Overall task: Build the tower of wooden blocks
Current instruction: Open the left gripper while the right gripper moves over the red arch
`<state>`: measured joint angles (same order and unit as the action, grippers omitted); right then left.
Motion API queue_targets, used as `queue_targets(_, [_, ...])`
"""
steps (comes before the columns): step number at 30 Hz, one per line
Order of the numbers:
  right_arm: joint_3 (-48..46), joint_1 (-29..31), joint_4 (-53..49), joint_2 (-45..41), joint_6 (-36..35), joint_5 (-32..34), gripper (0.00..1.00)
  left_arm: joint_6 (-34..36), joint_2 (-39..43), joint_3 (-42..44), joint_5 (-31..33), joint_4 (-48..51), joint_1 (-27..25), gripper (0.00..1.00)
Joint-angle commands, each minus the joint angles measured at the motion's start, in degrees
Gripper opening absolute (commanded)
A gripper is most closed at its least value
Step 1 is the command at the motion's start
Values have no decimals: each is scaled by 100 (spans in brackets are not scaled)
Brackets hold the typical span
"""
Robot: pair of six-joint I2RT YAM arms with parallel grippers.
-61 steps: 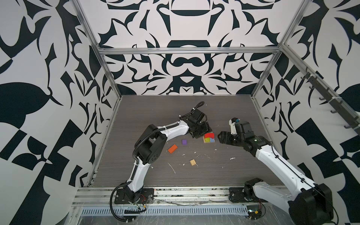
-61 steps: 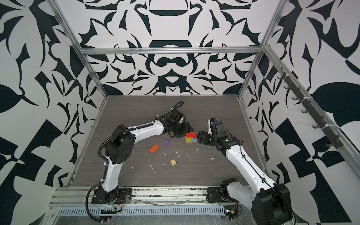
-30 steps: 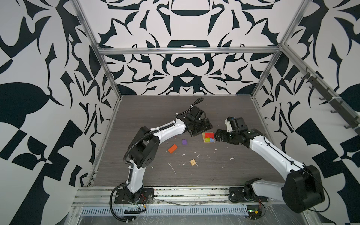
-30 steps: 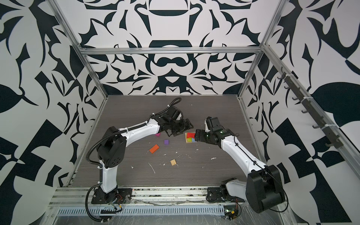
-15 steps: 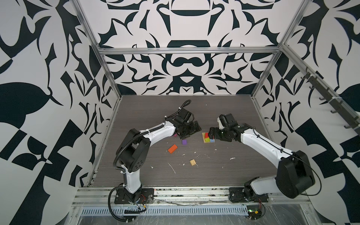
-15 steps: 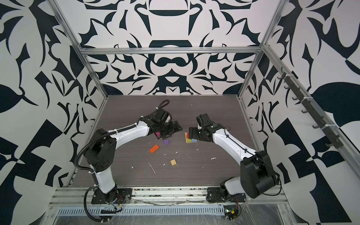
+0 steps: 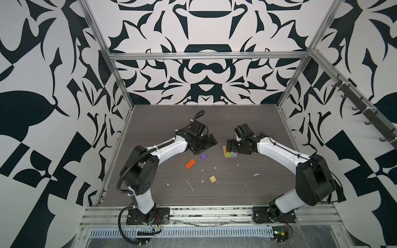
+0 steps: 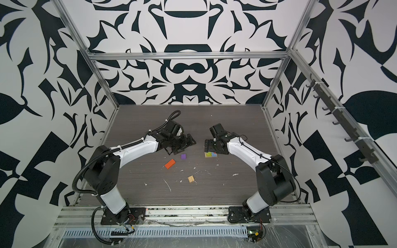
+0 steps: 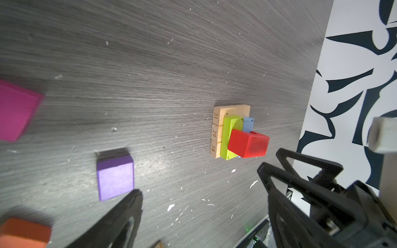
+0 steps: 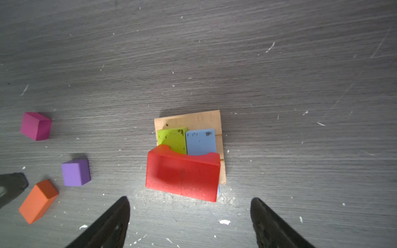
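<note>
A: Left side?
B: Orange block [image 7: 190, 163] flat on the table [image 7: 247, 193], purple cube [image 7: 203, 156] just beside it. Left gripper [image 7: 205, 147] near the purple cube, jaws spread, empty. Magenta cube [image 10: 36, 126] loose nearby.
A: Middle?
B: Ridged tan square [image 7: 212, 179] alone, toward the front.
A: Tower?
B: Wood block tower [image 7: 231, 153] right of centre. Tan plank base [image 10: 193, 120], green slab [image 10: 173, 139] and blue slab [image 10: 200, 141] side by side, red block [image 10: 182, 176] across them, skewed, overhanging one edge.
A: Right gripper?
B: Right gripper [image 10: 189, 199] at the tower, jaws wide, gripping nothing. Red block just ahead of its tips.
</note>
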<state>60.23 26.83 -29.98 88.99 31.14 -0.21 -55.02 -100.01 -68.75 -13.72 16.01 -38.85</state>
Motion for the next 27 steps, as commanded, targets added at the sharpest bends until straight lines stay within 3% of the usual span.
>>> queue_targets(1, [307, 69, -103, 72, 68, 231, 92, 20, 178, 155, -2, -94, 27, 94])
queue_targets(16, [515, 171, -164, 555, 86, 529, 87, -29, 157, 194, -52, -186, 27, 94])
queue_targets(27, [587, 268, -162, 758, 87, 627, 79, -44, 157, 184, -61, -204, 26, 94])
